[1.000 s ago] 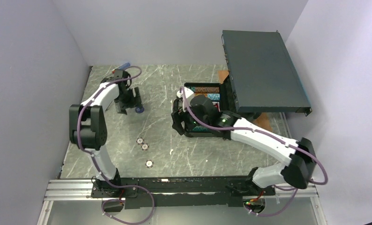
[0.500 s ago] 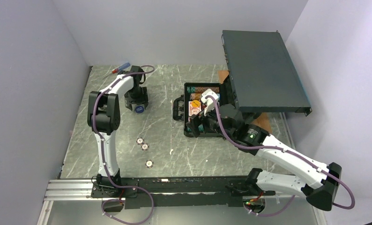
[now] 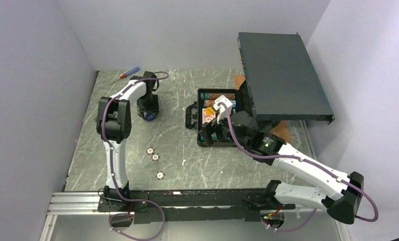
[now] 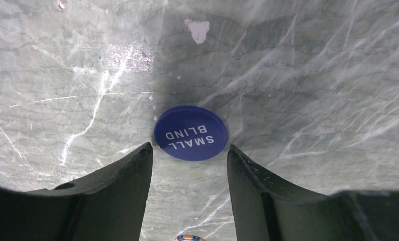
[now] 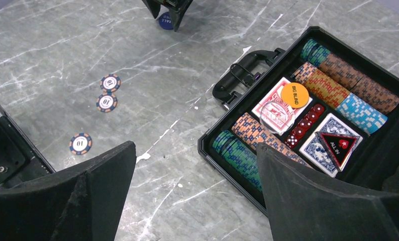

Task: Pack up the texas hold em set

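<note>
Blue button (image 4: 191, 133) lies between the left tool's (image 4: 190, 150) parted tips; right tool (image 5: 195, 150) gapes over case (image 5: 203, 146).

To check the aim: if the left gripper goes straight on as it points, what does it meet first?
Most likely the blue SMALL BLIND button, flat on the table just ahead of the open left gripper. Depth is unclear: the fingertips may reach the table beside it first.

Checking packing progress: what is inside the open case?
Chip rows, red deck, blue deck, red dice, orange Big Blind button. A finger of the right tool hides one corner of the case.
</note>
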Robot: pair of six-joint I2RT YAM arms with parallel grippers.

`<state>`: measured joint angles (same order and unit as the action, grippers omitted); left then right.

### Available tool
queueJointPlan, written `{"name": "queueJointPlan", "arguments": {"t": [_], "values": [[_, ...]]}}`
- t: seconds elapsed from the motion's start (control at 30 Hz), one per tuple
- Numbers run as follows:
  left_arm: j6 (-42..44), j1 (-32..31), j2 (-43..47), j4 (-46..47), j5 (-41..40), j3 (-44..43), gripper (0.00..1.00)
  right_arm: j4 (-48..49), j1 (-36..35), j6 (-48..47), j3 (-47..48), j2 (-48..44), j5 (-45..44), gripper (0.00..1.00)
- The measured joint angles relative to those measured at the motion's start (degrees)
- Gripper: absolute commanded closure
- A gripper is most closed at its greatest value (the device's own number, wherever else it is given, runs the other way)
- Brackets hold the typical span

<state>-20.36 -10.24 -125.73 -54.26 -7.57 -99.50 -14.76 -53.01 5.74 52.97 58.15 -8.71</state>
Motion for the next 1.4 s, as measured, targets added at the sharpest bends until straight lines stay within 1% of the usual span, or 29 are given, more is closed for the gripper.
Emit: {"name": "queueJointPlan", "arguments": {"t": [0.43, 0.67, 0.97, 1.03, 1.1, 1.2, 1.4], "values": [[1.11, 0.59, -2.43, -1.90, 2.08, -3.76, 0.45, -0.02, 0.00, -0.04, 0.00, 0.15, -0.26, 0.07], [1.18, 2.08, -3.61, -2.45, 4.57, -5.62, 0.43, -0.02, 0.00, -0.04, 0.00, 0.15, -0.26, 0.07], [1.18, 2.45, -4.90, -3.76, 4.85, -7.65, 0.43, 0.00, 0.00, -0.02, 0.00, 0.13, -0.26, 0.07], [1.18, 2.47, -5.14, -4.13, 4.92, -8.07, 0.46, 0.00, 0.00, -0.02, 0.00, 0.13, -0.26, 0.07], [1.22, 2.56, -5.18, -4.22, 4.94, -8.17, 0.52, 0.00, 0.00, -0.02, 0.00, 0.13, -0.26, 0.07], [1.22, 2.56, -5.18, -4.28, 5.11, -8.24, 0.58, 0.00, 0.00, -0.02, 0.00, 0.13, -0.39, 0.07], [1.22, 2.51, -4.02, -3.10, 5.18, -6.67, 0.58, -0.02, 0.00, 0.00, -0.02, -0.48, -1.40, 0.07]]}}
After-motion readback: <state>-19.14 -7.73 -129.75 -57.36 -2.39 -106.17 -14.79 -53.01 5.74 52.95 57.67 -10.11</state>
